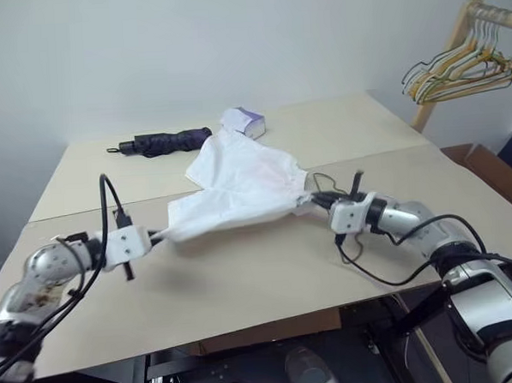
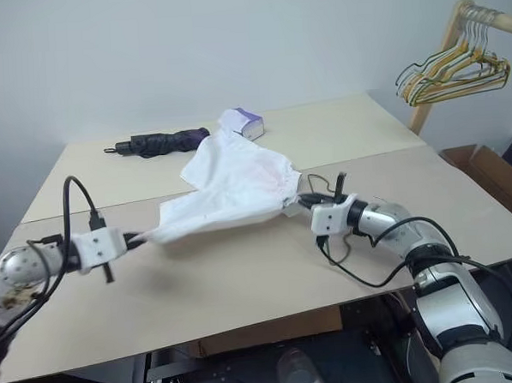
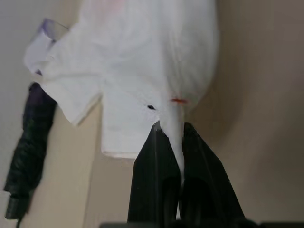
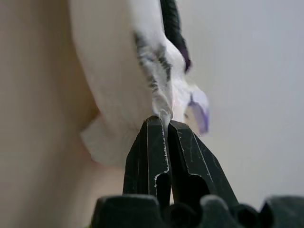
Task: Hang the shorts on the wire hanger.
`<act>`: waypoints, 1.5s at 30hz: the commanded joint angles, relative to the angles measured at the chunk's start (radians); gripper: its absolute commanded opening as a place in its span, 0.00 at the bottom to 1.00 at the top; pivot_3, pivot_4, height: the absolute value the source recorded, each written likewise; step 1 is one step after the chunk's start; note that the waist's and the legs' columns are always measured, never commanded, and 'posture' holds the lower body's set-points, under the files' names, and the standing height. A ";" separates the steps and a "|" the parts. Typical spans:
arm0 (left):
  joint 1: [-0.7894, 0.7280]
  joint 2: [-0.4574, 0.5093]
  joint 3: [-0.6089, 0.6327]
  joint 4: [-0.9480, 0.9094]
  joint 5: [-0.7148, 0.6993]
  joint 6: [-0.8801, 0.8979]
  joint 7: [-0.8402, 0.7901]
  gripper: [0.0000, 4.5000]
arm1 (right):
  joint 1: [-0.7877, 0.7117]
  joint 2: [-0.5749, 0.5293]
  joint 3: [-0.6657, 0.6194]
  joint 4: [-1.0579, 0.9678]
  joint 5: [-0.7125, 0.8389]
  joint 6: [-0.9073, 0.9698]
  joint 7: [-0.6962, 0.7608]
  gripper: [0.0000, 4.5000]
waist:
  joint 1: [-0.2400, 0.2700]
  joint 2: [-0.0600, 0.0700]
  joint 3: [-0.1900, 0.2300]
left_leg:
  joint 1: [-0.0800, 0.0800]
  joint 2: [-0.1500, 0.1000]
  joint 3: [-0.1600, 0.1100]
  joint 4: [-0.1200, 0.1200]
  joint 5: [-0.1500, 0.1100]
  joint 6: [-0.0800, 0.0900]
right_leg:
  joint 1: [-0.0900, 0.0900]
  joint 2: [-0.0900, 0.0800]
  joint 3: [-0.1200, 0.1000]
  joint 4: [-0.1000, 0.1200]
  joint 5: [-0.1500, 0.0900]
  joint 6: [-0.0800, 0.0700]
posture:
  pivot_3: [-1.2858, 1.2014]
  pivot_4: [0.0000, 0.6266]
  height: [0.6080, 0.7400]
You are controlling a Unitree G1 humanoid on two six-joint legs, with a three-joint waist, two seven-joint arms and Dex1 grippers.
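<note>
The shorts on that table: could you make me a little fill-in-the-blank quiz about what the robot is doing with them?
1. Both grippers, left and right, are shut on the white ____.
2. The shorts lie on a ____ table.
3. Behind the shorts lies a dark folded ____.
4. Spare hangers hang on a ____ rack.

Missing words: shorts; beige; umbrella; wooden

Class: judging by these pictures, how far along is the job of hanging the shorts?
Done: both grippers, left and right, are shut on opposite edges of the shorts. In hand: the shorts are stretched over the table. Left: putting them on a wire hanger.
</note>
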 commanded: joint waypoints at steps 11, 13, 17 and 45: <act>0.263 0.182 0.089 -0.356 -0.058 0.138 -0.241 0.00 | 0.216 -0.159 -0.019 -0.279 -0.126 -0.014 -0.024 0.00 | 0.054 0.001 0.000 | -0.001 0.003 0.000 -0.001 -0.001 -0.001 | -0.002 0.002 -0.001 -0.003 0.001 -0.003 | 0.40 0.00 1.00; 0.304 0.185 0.110 -0.402 -0.065 0.147 -0.252 0.00 | 0.270 -0.193 -0.033 -0.340 -0.114 -0.008 -0.020 0.00 | 0.059 0.001 0.000 | -0.002 0.003 0.000 -0.001 -0.001 -0.001 | -0.002 0.002 -0.001 -0.003 0.001 -0.003 | 0.40 0.00 1.00; 0.372 0.189 0.133 -0.460 -0.072 0.147 -0.283 0.00 | 0.375 -0.238 -0.065 -0.457 -0.083 0.022 -0.013 0.00 | 0.064 0.001 0.000 | -0.002 0.004 0.000 -0.001 -0.001 -0.001 | -0.002 0.002 -0.001 -0.003 0.001 -0.004 | 0.39 0.00 1.00; 0.243 0.152 0.275 -0.328 -0.371 0.290 -0.575 0.95 | 0.668 -0.399 -0.172 -0.786 0.269 0.267 0.298 1.00 | 0.097 0.000 0.001 | -0.005 0.006 0.001 0.000 -0.004 -0.004 | -0.003 0.000 -0.002 -0.004 -0.004 -0.009 | 0.39 0.00 1.00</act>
